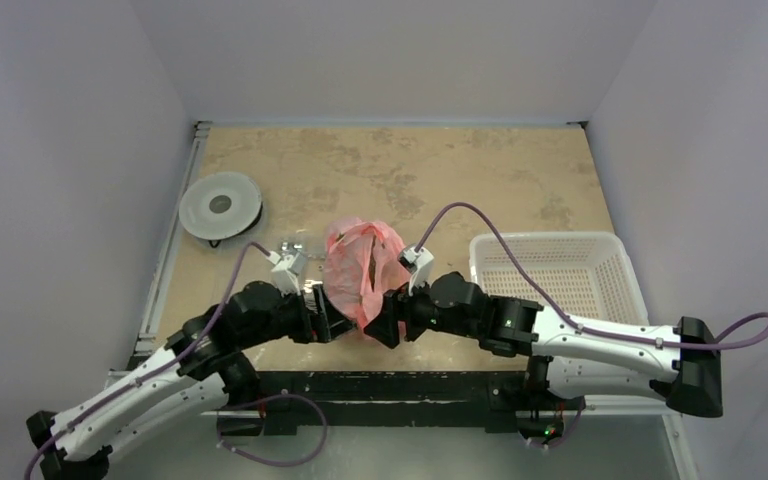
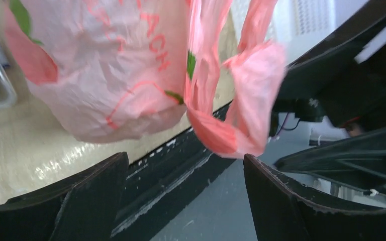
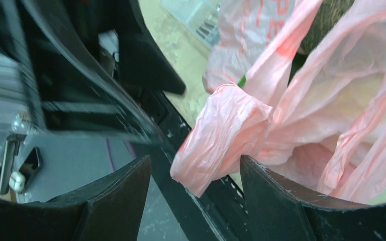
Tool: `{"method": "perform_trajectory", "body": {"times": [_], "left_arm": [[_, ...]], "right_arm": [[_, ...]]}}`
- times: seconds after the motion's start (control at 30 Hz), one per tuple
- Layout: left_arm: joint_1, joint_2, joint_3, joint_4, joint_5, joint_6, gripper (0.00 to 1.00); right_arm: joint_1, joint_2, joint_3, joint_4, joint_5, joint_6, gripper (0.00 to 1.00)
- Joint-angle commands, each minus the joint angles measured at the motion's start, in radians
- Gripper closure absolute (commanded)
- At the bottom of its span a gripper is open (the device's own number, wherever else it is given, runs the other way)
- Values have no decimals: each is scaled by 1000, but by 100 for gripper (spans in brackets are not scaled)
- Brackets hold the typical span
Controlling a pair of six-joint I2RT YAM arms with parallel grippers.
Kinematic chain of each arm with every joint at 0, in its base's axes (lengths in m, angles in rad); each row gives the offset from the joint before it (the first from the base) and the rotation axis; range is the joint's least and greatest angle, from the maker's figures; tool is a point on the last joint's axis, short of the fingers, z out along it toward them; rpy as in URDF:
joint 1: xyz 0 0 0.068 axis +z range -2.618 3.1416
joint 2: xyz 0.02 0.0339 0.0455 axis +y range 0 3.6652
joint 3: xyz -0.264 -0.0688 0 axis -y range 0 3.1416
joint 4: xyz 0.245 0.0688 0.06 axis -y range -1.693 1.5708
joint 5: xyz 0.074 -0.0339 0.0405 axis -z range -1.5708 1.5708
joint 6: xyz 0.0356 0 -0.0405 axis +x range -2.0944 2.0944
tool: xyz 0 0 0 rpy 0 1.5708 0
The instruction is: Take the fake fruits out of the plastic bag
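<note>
The plastic bag (image 1: 365, 268) is found in the middle of the table (image 1: 480, 170), near its front edge. It is made of thin, crinkly pink plastic that can be seen through a little, and red letters and small green marks are printed on it. The fake fruits are kept inside it: a dark green lump (image 3: 326, 20) is seen at the top of the bag, and a soft yellow shape (image 3: 331, 100) is seen through the plastic. The left gripper (image 2: 185, 156) is placed at 7 o'clock from the bag, with its dark fingers spread wide and nothing held. A long pink handle strip (image 2: 231, 130) is hung just above the gap. The right gripper (image 3: 195, 158) is placed at 5 o'clock from the bag. Its fingers are spread wide too, and a crumpled pink fold (image 3: 221, 130) is set between them but is not pinched. A white basket (image 1: 545, 240) full of little holes is seen at 3 o'clock from the bag. A small clear box (image 1: 295, 250) is set just beside the bag at 9 o'clock, and a round grey disc (image 1: 220, 205) lies at 10 o'clock.
</note>
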Motion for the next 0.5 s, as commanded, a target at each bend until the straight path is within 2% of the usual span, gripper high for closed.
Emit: {"method": "perform_trajectory", "body": {"times": [0.0, 0.1, 0.17, 0.3, 0.47], "left_arm": [[-201, 125, 13, 123, -199, -166, 17], [-378, 274, 123, 6, -412, -181, 18], [-422, 358, 187, -66, -492, -190, 17], [-452, 431, 222, -43, -518, -173, 17], [-480, 351, 172, 56, -520, -124, 7]], "right_arm": [[5, -16, 93, -42, 117, -30, 35], [3, -49, 117, -133, 230, -25, 34], [3, -86, 125, -179, 285, -23, 34], [2, -159, 123, -225, 349, -14, 30], [1, -185, 118, -245, 373, 5, 30]]}}
